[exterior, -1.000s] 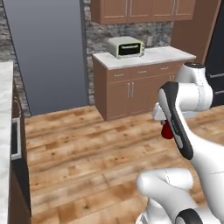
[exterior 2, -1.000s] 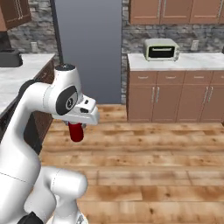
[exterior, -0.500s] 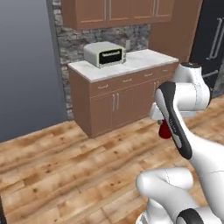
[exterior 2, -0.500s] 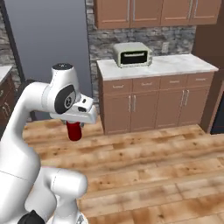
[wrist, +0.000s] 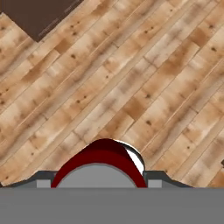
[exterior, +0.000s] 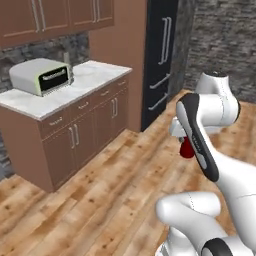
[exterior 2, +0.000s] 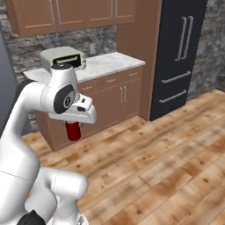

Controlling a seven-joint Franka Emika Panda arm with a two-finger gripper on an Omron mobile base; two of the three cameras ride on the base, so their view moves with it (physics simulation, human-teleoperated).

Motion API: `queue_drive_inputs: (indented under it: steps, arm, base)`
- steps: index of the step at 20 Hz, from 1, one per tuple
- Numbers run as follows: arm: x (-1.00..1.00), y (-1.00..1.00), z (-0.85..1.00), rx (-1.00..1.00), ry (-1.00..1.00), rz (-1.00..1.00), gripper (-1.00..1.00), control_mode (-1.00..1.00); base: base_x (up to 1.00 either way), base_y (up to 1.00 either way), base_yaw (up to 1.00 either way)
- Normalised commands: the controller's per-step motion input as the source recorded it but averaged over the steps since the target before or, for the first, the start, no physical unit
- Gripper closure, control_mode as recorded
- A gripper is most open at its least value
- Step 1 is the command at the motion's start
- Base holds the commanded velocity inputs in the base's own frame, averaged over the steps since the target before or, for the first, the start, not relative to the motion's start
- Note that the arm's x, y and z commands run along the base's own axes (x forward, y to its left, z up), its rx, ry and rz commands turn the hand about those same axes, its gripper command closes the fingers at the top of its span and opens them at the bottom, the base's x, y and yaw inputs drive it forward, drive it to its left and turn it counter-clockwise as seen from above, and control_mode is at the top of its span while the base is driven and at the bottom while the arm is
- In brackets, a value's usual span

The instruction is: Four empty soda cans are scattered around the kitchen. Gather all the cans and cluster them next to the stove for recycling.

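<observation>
My pincer (exterior 2: 74, 130) is clamped on a red soda can (exterior 2: 73, 131), which hangs beneath my hand, upright, over the wooden floor (exterior 2: 162, 154). In the right base view the can sits left of centre, just under my white wrist; in the left base view the same can (exterior: 187, 149) peeks out at centre right, partly hidden behind my forearm. In the hand view its dark red body (wrist: 101, 162) fills the bottom centre, with floor planks running diagonally above it. A kitchen counter (exterior: 85, 80) with a white top on brown cabinets stands at the left of the left base view, carrying a pale toaster oven (exterior: 41, 76) in the upper left. A tall black fridge (exterior 2: 182, 52) stands at the upper right of the right base view.
</observation>
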Motion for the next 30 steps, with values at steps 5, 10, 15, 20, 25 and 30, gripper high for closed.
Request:
queue_drive_inputs:
  steps: [5,10,15,20,25,30]
  arm:
    - [0.0,0.0,0.0,0.0,0.0,0.0,1.0,1.0]
    - [0.0,0.0,0.0,0.0,0.0,0.0,1.0,1.0]
    - [0.0,0.0,0.0,0.0,0.0,0.0,1.0,1.0]
    - [0.0,0.0,0.0,0.0,0.0,0.0,1.0,1.0]
    - [0.0,0.0,0.0,0.0,0.0,0.0,1.0,1.0]
    - [0.0,0.0,0.0,0.0,0.0,0.0,1.0,1.0]
  base:
    - [0.83,0.38,-0.67]
    - [0.81,0.43,-0.67]
    - [0.81,0.46,-0.66]
    - [0.84,0.49,-0.65]
    - [0.95,0.65,-0.6]
    - [0.99,0.72,-0.58]
